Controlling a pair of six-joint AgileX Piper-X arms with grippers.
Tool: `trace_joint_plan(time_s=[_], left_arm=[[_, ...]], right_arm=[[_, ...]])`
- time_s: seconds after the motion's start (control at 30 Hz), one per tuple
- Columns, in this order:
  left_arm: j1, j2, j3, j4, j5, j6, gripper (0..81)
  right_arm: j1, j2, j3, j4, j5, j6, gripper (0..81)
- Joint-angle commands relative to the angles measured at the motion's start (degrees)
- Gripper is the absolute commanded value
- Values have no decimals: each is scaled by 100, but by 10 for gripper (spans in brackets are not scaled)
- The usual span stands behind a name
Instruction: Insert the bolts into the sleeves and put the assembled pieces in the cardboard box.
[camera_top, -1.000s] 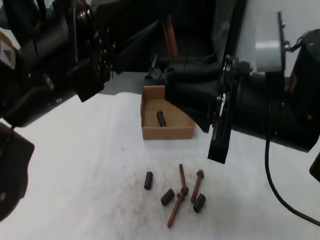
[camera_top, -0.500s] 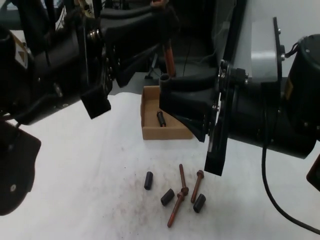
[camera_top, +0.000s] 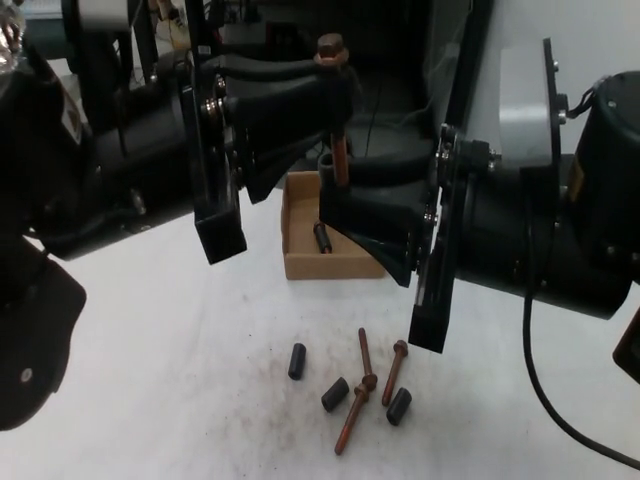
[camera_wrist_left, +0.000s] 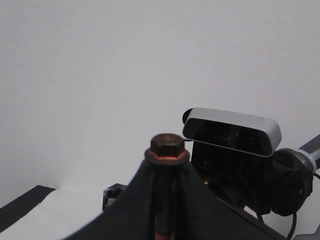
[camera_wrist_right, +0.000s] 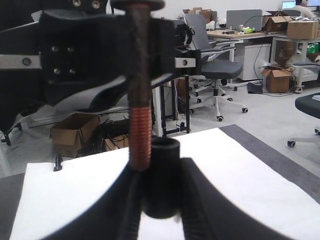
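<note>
My left gripper (camera_top: 337, 105) is shut on a rusty bolt (camera_top: 330, 48), held upright with its hex head (camera_wrist_left: 166, 149) on top, above the cardboard box (camera_top: 296, 262). My right gripper (camera_top: 336, 178) is shut on a black sleeve (camera_wrist_right: 163, 176), also held upright in the air. The bolt's threaded shaft (camera_wrist_right: 139, 125) hangs close beside the sleeve's mouth; its tip is not inside. One dark assembled piece (camera_top: 322, 237) lies in the box. Three loose sleeves (camera_top: 297, 360) and three loose bolts (camera_top: 395, 372) lie on the white sheet in front.
The white sheet (camera_top: 150, 330) covers the bench, with bare room at the left and front. Both arm bodies crowd the space over the box. Office chairs (camera_wrist_right: 215, 65) and cardboard boxes (camera_wrist_right: 72, 132) stand in the room behind.
The left arm has swung right, carrying the bolt from the back to just above the sleeve. The right arm shifted slightly left, then held still.
</note>
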Motion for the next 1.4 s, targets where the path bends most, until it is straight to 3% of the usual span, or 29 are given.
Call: trace_joint_plan(time_s=[0.0,0.17,0.77,1.37], left_arm=[[18,-34,-73,-47,25,46,2],[18,-34,-73,-688,-150,-313,2],[459,-34,-73,-254,-138,-129,2],[449,-34,-73,-299,138,-310,2]], right_arm=[[11,-57,-30,117,-22,-48,8],[11,-57,-30,722,-22,-482,8],[-5,-57,-30,32,22,-428,8],[13,-34,-30,243,342,-428,8]])
